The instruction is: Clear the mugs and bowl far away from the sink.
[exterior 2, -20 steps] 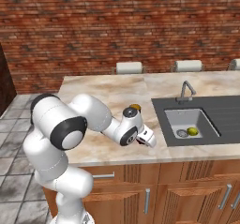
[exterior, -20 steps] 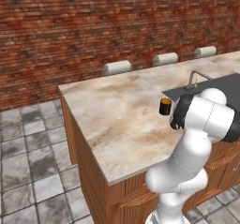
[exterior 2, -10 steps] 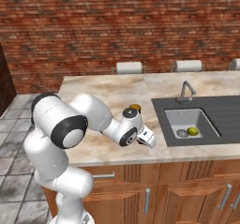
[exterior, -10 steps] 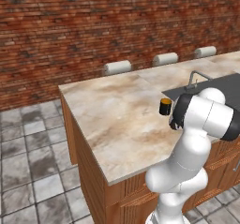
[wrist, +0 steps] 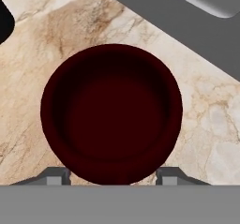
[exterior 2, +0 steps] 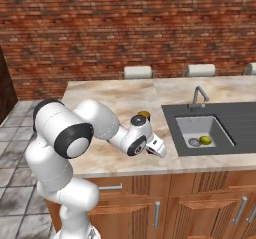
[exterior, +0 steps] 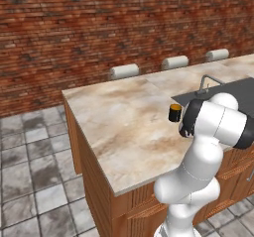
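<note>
Little moved since the earlier frames; the arm stayed low by the sink (exterior 2: 200, 130).
The gripper (wrist: 112, 177) stood with jaws on both sides of the dark red mug (wrist: 111, 113) on the counter (wrist: 51, 35); whether they clamped it, one cannot tell. The lift seemed close.

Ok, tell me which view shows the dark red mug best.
The hand view: the dark red mug lies right below the camera on the marble counter, its rim and hollow plain, with a finger tip at either side. In the right base view the hand covers it; in the left base view the arm blocks it.
</note>
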Motion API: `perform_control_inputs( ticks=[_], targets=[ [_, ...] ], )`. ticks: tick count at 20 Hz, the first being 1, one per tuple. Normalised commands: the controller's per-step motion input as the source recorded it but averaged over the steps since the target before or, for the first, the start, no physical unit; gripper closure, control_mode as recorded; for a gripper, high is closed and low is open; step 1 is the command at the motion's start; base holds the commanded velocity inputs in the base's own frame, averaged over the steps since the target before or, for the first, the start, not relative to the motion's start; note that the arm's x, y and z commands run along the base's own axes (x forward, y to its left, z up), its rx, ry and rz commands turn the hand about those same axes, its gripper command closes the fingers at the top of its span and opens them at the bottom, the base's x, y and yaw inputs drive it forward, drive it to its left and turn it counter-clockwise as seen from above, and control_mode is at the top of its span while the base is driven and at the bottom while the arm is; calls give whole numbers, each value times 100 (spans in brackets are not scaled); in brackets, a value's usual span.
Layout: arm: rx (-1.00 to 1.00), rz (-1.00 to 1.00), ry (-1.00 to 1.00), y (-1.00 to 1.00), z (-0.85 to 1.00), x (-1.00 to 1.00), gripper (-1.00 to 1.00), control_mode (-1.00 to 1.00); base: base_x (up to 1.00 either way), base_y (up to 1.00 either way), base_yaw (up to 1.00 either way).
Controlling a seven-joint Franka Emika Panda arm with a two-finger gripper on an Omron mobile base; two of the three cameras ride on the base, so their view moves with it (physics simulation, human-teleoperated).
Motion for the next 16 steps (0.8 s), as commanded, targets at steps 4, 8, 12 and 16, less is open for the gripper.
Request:
perform_control_inputs(
  ticks=[4, 8, 12, 16],
  targets=[
    [0, 0, 0, 0, 0, 0, 100, -100, 0, 0, 0],
    [0, 0, 0, 0, 12, -3, 100, -100, 0, 0, 0],
    [0, 0, 0, 0, 41, -20, 100, -100, 0, 0, 0],
    [-2, 0, 2, 1, 73, -32, 100, -100, 0, 0, 0]
  ],
)
